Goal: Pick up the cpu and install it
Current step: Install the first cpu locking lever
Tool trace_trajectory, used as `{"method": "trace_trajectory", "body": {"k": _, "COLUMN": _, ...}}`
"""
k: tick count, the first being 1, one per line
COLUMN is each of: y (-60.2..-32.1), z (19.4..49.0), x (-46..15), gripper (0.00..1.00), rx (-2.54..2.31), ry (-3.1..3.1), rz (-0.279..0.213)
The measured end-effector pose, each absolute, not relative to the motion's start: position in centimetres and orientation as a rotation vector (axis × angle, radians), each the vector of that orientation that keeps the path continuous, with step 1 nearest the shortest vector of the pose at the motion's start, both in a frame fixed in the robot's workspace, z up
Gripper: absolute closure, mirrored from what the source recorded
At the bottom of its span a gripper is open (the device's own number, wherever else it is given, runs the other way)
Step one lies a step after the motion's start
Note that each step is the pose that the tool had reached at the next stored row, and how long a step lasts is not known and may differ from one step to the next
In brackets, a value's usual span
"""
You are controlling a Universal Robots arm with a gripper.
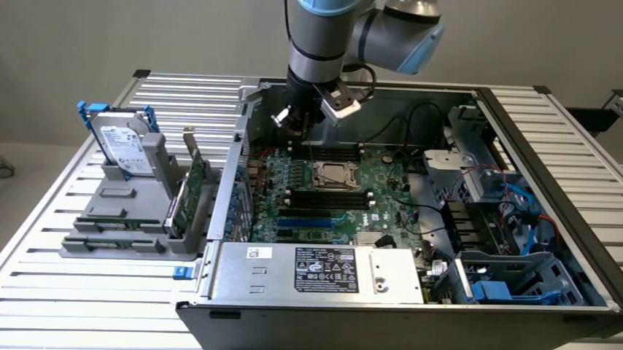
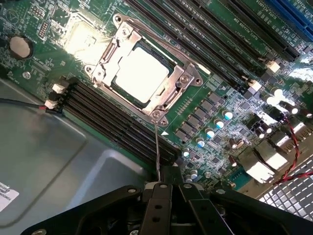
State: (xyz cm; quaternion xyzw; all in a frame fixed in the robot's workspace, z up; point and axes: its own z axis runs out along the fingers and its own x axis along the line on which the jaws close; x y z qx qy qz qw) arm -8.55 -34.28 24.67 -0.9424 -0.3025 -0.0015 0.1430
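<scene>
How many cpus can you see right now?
1. The cpu sits inside the metal socket frame on the green board in the open case. Another could be hidden among the parts in the grey holder beside the case.

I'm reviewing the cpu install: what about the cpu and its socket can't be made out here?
1. Wrist view: glare whitens the cpu; its markings are unreadable.
2. Exterior view: the socket is too small to show whether the cpu sits flush.
3. Wrist view: the shut gripper covers the motherboard beneath it.

1 cpu, 1 hard drive
</scene>
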Motion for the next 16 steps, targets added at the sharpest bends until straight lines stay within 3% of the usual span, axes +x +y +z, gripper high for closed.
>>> {"method": "trace_trajectory", "body": {"k": 16, "y": -34.26, "z": 24.82, "x": -8.54, "gripper": 0.89, "rx": -2.771, "ry": -0.826, "rz": -0.21}}
